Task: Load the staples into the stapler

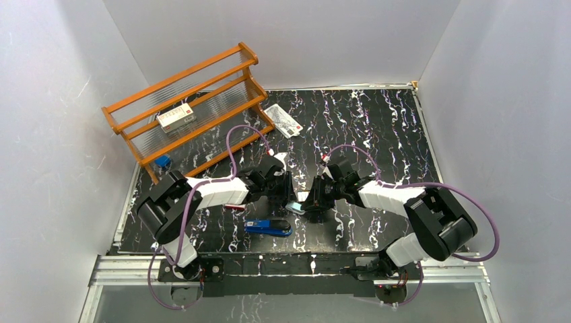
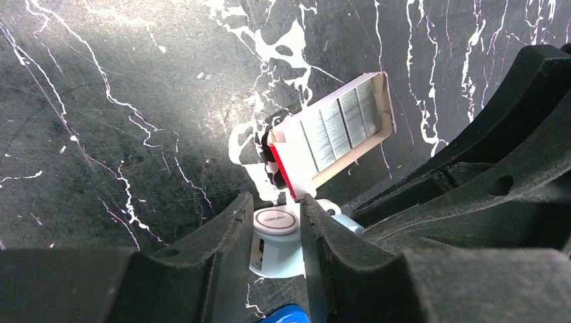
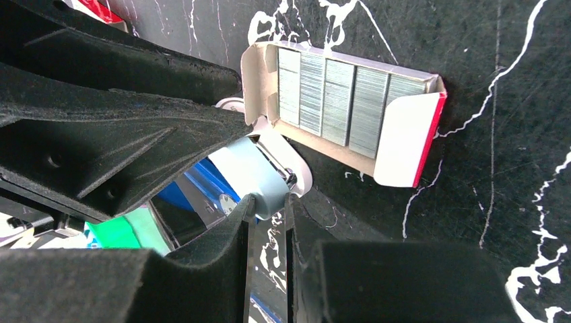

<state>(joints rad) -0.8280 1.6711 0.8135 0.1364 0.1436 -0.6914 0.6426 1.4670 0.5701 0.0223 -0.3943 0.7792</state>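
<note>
The open pale tray of silvery staple strips (image 2: 337, 131) lies on the black marbled table just beyond both grippers; it also shows in the right wrist view (image 3: 343, 111). In the top view the grippers partly hide it. Its red sleeve (image 1: 234, 208) lies to the left. The blue stapler (image 1: 268, 227) lies flat near the front edge, apart from both grippers. My left gripper (image 2: 277, 202) is part open around a pale blue gadget with a round white cap (image 2: 277, 221). My right gripper (image 3: 267, 202) pinches the same gadget (image 3: 249, 175) from the other side.
An orange wooden rack (image 1: 188, 111) stands at the back left with a larger red-and-white box (image 1: 176, 117) on it. A flat white printed packet (image 1: 283, 121) lies beside it. A small blue item (image 1: 162, 161) sits under the rack.
</note>
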